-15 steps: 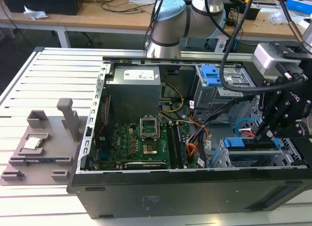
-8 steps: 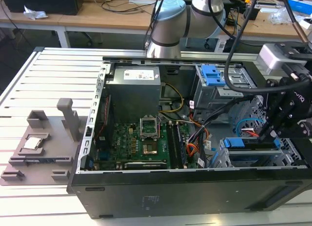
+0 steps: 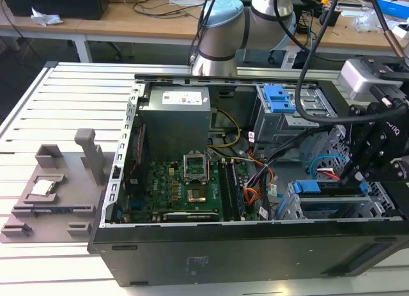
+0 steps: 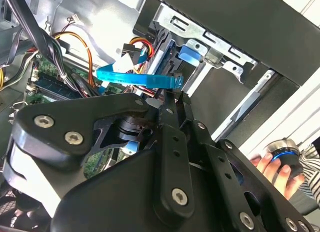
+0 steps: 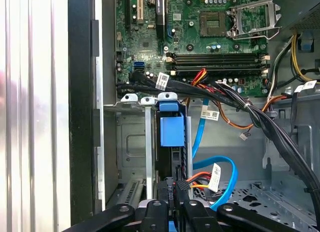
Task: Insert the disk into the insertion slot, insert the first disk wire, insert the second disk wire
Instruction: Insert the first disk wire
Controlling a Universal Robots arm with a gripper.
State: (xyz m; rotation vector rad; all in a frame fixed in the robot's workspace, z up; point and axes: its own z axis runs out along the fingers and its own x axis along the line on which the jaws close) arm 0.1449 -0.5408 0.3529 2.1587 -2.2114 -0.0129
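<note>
Beside the motherboard (image 5: 200, 36), we find the disk (image 5: 172, 129) seated in the insertion slot (image 5: 131, 142), rear end exposed for wiring; our hand (image 5: 176, 194) hangs just behind it, fingers drawn close, seemingly pinching a black wire connector (image 5: 181, 184) to align it with the disk's port.

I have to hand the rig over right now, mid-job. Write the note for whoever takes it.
State now: the gripper is shut on the connector end of the red-and-orange wire, just above the disk's exposed edge.
The disk sits in the insertion slot, with its blue carrier showing.
Done: disk inserted.
Left: the blue wire is not visibly seated. The red-and-orange wire is in the gripper, apparently unplugged.
</note>
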